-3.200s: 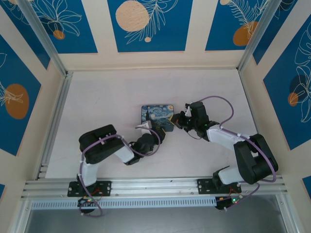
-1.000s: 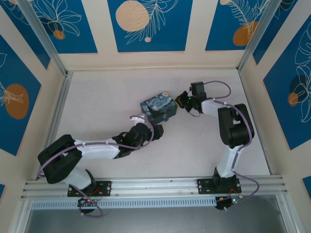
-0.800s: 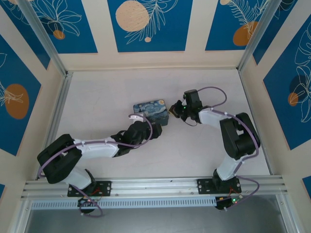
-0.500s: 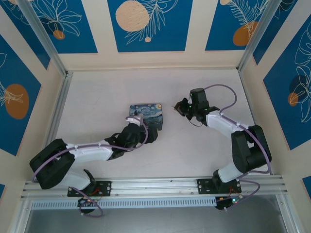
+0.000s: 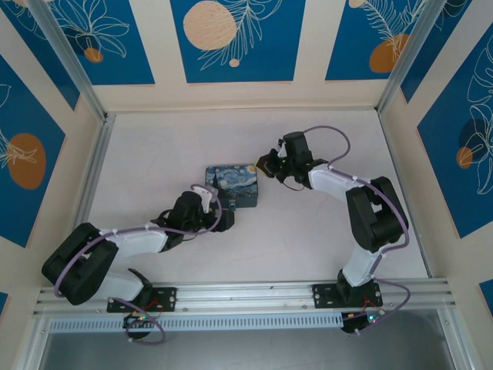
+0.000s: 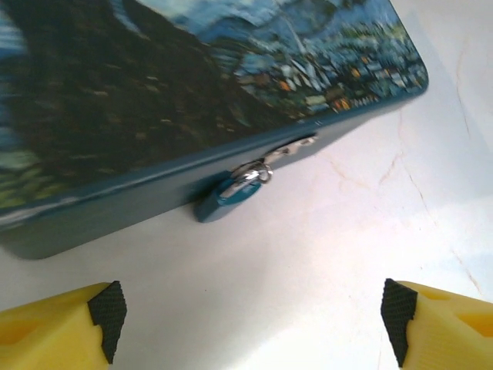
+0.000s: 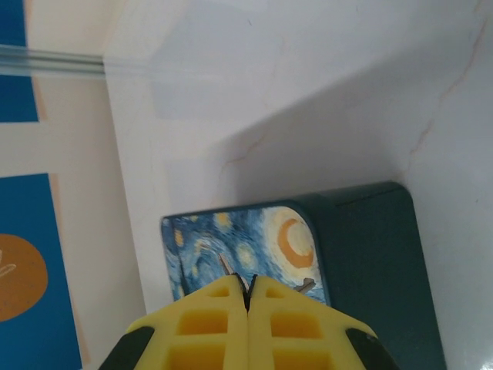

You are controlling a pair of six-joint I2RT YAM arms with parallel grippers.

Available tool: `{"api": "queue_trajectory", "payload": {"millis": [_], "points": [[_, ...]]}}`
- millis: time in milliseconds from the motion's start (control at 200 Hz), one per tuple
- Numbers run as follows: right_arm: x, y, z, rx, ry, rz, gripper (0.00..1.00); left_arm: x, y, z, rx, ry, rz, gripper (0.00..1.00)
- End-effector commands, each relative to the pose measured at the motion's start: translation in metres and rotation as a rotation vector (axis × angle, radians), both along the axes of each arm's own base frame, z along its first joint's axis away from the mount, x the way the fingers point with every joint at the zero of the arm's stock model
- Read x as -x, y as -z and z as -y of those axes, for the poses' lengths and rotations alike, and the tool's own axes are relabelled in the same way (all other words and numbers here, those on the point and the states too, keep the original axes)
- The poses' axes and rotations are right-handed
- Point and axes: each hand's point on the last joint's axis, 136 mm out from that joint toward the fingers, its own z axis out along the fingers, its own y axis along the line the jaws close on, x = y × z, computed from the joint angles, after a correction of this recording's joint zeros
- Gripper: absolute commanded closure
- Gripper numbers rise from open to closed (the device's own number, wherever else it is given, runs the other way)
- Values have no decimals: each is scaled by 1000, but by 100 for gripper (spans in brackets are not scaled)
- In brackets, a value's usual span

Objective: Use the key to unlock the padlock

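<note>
- Left wrist view: one padlock (image 6: pixel 231 193) hangs on one tin (image 6: pixel 154 92), just ahead of the spread left pincer (image 6: pixel 252 324).
- Right pincer (image 7: pixel 248 297), pressed together, pinches one key (image 7: pixel 228 270) over the tin.

Gloss, metal and matt plastic
Glossy printed lid on tin box (image 6: pixel 231 46); smooth teal padlock (image 6: pixel 227 196) with shiny metal shackle; smooth, faintly veined bench (image 6: pixel 347 254); left hand (image 6: pixel 248 324) in matt yellow plastic; thin pale metal key (image 7: pixel 226 267).

Bright, even light; the tin (image 7: pixel 370 247) casts a soft shadow on the table (image 7: pixel 231 62); left wrist view slightly blurred.
</note>
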Motion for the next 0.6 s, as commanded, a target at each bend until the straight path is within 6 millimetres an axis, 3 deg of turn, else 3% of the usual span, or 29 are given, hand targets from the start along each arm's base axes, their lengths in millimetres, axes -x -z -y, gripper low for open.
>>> {"api": "queue_trajectory", "payload": {"millis": [0, 225, 595], "points": [[-2, -7, -16, -54, -26, 2, 100, -3, -10, 19, 45, 100, 42, 16], [4, 8, -18, -48, -27, -31, 100, -17, 3, 24, 21, 73, 69, 21], [9, 15, -19, -39, -32, -54, 100, -35, 9, 31, -113, 58, 198, 23]]}}
